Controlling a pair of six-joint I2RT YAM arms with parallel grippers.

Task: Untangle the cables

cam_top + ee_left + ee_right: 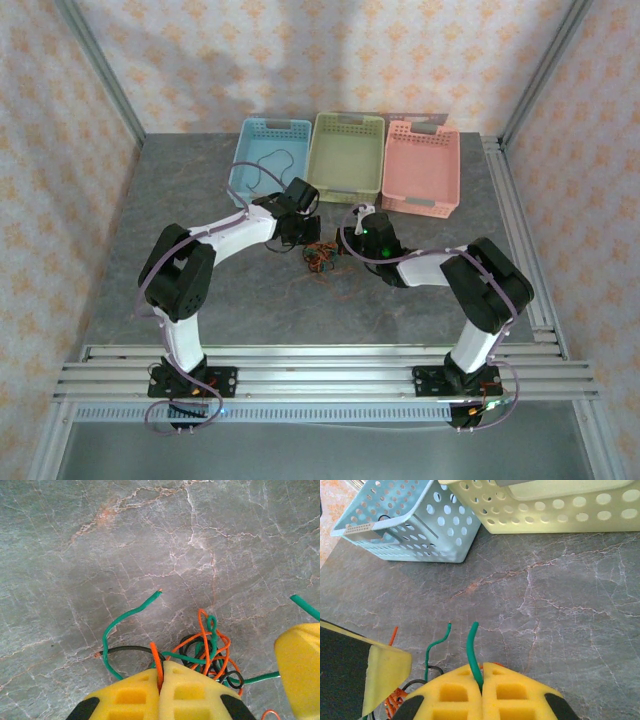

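while both arms meet over the middle of the bench [400, 310], i see the cables [320, 257] bunched in a small knot between them, near the front of the pale green basket [347, 150]. my left claw [161, 676] is closed, its yellow pads [130, 695] pinching an orange strand [156, 660] at the knot's edge. my right claw [482, 672] is closed as well, clamped on a green strand [472, 645] that sticks out from between its fingers. a black strand [125, 648] lies loose on the bench beside the knot.
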